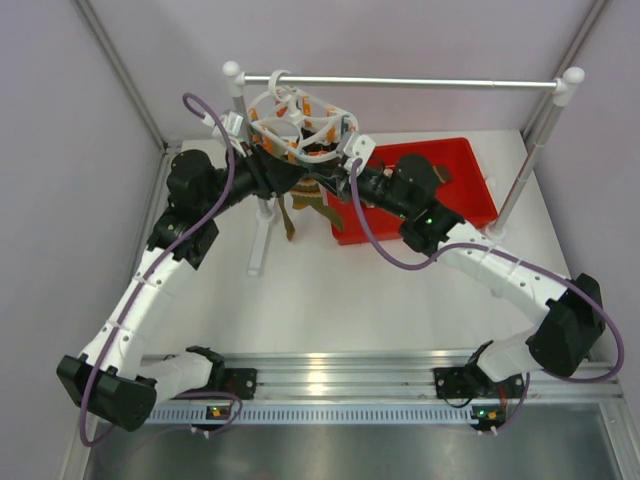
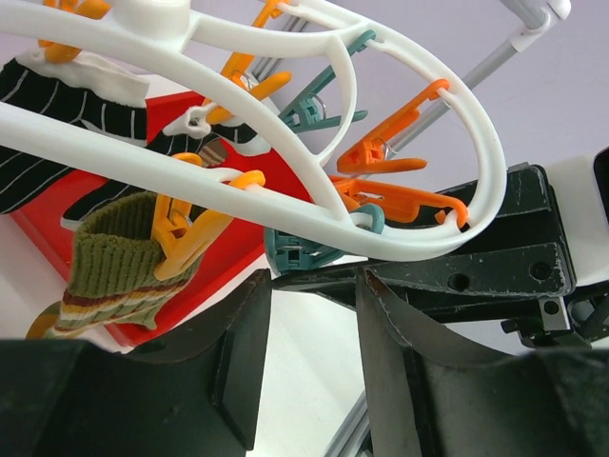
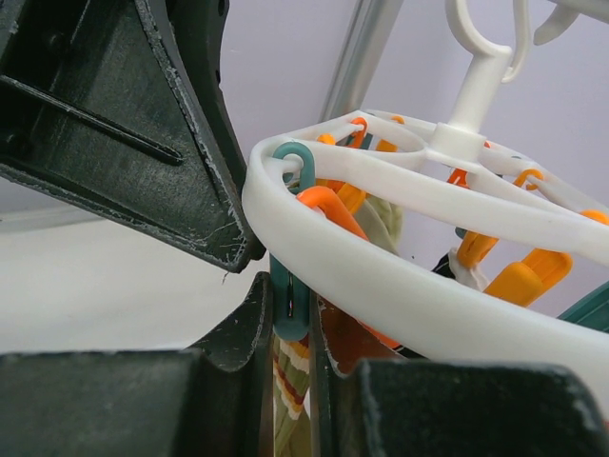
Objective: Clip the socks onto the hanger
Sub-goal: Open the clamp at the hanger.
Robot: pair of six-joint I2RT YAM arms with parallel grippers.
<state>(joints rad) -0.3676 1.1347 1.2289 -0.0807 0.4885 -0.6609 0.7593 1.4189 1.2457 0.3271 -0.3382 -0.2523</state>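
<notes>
The white oval hanger (image 1: 298, 125) hangs by its hook from the silver rail, with orange and teal clips under it. An olive striped sock (image 2: 109, 267) hangs from an orange clip (image 2: 186, 243); black striped socks (image 2: 38, 105) hang behind it. In the top view, socks (image 1: 300, 195) dangle below the ring. My right gripper (image 3: 291, 309) is shut on a teal clip (image 3: 285, 276) under the ring (image 3: 381, 276), with a striped sock (image 3: 290, 381) hanging behind its fingers. My left gripper (image 2: 312, 286) is open and empty, just below a teal clip (image 2: 300, 250).
A red bin (image 1: 450, 160) sits at the back right, under the right arm. The silver rail (image 1: 400, 83) stands on white-capped posts; the left post's base (image 1: 260, 245) stands on the table between the arms. Both grippers (image 1: 305, 172) meet closely under the hanger.
</notes>
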